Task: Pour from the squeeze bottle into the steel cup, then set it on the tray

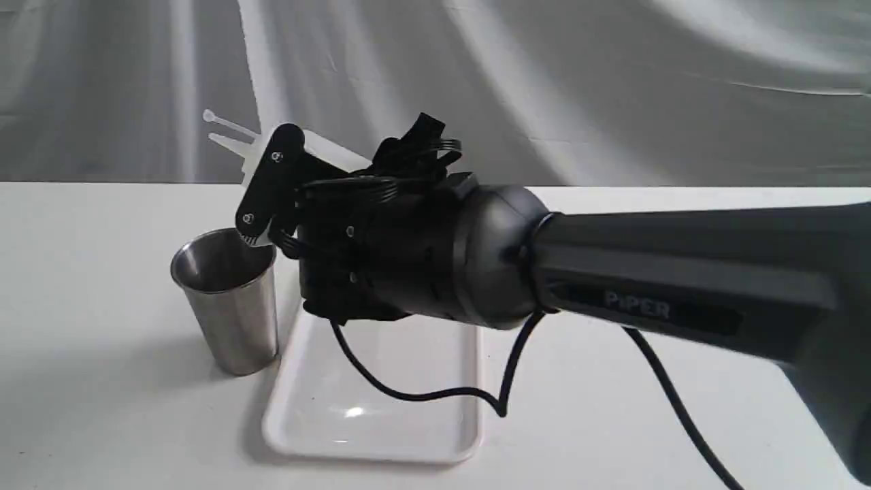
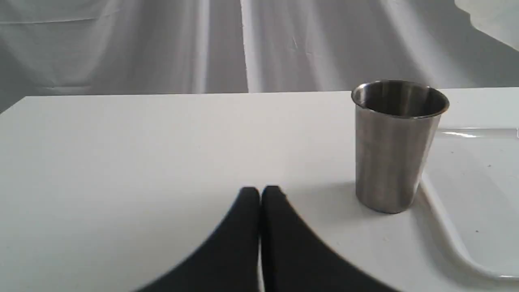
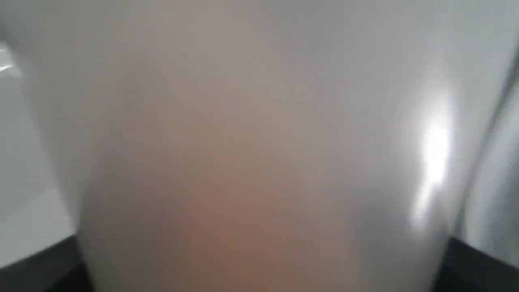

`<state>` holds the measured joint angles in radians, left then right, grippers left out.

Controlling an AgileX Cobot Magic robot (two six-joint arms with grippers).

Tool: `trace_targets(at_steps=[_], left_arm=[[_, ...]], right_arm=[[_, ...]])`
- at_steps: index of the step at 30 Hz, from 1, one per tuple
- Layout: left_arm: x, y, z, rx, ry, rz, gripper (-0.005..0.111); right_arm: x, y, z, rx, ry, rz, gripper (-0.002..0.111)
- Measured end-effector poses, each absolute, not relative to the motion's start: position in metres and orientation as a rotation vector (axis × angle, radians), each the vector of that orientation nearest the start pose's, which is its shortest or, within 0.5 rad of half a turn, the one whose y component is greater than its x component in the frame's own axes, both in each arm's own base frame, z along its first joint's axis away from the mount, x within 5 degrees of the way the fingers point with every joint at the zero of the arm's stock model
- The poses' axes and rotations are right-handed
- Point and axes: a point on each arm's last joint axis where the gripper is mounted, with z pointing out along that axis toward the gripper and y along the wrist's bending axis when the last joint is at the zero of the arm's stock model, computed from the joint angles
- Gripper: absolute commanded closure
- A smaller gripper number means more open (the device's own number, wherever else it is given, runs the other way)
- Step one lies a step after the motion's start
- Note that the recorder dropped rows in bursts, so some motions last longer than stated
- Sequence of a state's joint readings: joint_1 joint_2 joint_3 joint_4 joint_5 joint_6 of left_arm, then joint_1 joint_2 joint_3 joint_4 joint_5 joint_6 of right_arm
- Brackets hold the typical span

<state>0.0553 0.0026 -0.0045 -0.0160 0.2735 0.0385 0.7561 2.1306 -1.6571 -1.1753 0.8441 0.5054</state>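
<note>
The right gripper [image 1: 275, 170] is clamped on the squeeze bottle [image 1: 326, 153], which is held tilted above the steel cup [image 1: 228, 299] — nozzle sideways, slightly upward. The left gripper [image 2: 259, 194] is closed, empty. The cup is placed upright on the table [image 1: 88, 272] — just beside the tray [image 1: 367, 449].

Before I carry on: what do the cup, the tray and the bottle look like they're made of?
The steel cup: brushed metal, likely stainless; fine vertical grain, dark reflective inside. The tray: glossy white, probably plastic; sharp light glints on it. The squeeze bottle: translucent whitish plastic; an amber tint shows through.
</note>
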Motion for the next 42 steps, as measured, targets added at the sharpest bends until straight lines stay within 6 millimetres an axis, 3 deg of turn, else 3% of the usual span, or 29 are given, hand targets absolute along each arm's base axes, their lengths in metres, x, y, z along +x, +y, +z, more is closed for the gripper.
trace_targets(at_steps=[42], left_arm=[[0.0549,0.0026,0.1898,-0.025,1.755,0.053,0.107]], right_arm=[[0.3879,0.2735,0.2272,-1.147,1.838,-0.937,0.108]])
